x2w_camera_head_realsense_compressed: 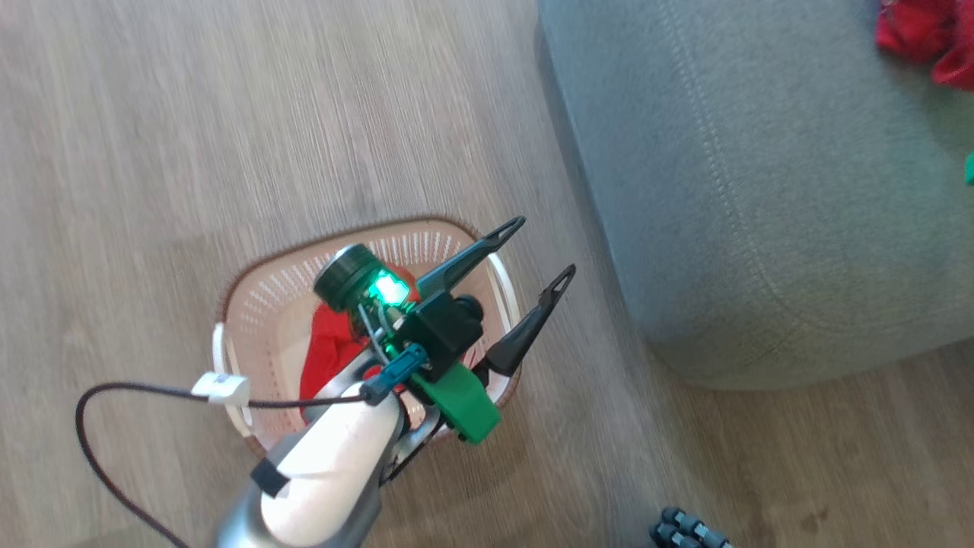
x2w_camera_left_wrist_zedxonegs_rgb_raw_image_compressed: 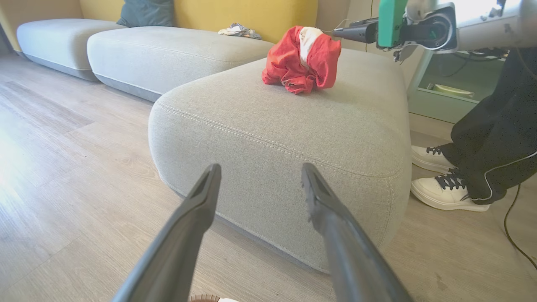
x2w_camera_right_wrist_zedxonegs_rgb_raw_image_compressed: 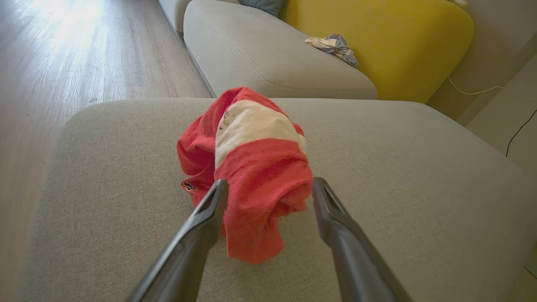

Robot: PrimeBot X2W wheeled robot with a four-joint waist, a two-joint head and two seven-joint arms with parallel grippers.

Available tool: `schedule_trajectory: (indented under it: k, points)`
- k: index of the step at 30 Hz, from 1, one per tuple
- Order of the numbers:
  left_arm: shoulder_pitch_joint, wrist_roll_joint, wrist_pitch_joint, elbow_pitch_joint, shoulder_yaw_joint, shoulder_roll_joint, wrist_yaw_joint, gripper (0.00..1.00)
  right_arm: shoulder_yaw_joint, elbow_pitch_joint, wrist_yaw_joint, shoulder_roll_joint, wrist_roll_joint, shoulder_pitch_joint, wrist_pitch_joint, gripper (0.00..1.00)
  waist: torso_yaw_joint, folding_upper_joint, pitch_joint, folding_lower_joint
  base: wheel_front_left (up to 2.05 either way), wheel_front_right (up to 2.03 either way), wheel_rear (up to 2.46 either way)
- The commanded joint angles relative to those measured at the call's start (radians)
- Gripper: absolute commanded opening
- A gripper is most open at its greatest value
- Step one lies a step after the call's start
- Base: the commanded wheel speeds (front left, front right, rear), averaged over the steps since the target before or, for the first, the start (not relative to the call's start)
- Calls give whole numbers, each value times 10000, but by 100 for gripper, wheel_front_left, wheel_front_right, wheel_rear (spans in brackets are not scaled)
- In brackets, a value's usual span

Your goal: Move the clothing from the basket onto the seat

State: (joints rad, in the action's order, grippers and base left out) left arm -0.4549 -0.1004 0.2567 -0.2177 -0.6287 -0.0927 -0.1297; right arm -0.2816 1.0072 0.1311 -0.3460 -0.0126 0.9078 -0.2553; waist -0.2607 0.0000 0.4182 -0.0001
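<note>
Left gripper [x2w_camera_head_realsense_compressed: 544, 247]: jaws wide, empty, lower centre, above basket [x2w_camera_head_realsense_compressed: 259, 304].
Right gripper [x2w_camera_right_wrist_zedxonegs_rgb_raw_image_compressed: 269, 182]: fingers spread, flanking red garment [x2w_camera_right_wrist_zedxonegs_rgb_raw_image_compressed: 260, 167], no pinch visible.
Seat [x2w_camera_right_wrist_zedxonegs_rgb_raw_image_compressed: 398, 167]: carries that garment, heaped, frame centre.
Other item: second red garment [x2w_camera_head_realsense_compressed: 327, 358], inside basket.

left gripper [x2w_camera_head_realsense_compressed: 542, 247]: jaws apart | right gripper [x2w_camera_right_wrist_zedxonegs_rgb_raw_image_compressed: 270, 182]: jaws apart

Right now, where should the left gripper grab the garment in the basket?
Probably the bunched red fold of the garment, from straight above: the basket walls block the sides. The left gripper is open but must tip down.
</note>
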Motion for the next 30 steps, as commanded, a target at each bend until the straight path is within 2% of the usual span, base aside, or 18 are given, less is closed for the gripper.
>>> schedule_trajectory:
  k: [1,9,15,19,24,30]
  points:
    - [107,-54,51,347,357,121,-4,100,177,-474,-4,-77,85,-143,-65,100,7,0,-519,1,0,0,0]
    - [982,-135,51,458,1051,341,5,100,909,-2900,-4,232,1344,-1651,-65,100,126,0,-1662,1,0,0,0]
    - [1539,-149,51,608,1585,404,169,100,1876,-5790,-4,292,2176,-3189,-65,100,486,0,-2322,1,0,0,0]
    - [1868,-252,51,718,1980,418,373,100,2255,-7202,-4,451,2433,-4161,-65,100,819,0,-2685,1,0,0,0]
    - [2173,-473,51,852,2418,422,815,100,2503,-8339,-4,859,2893,-5153,-65,100,1343,0,-2995,1,0,0,0]
    - [2625,-600,51,1211,2994,423,1324,100,3078,-9005,-4,1344,3104,-6205,-65,100,1956,0,-3372,1,0,0,0]
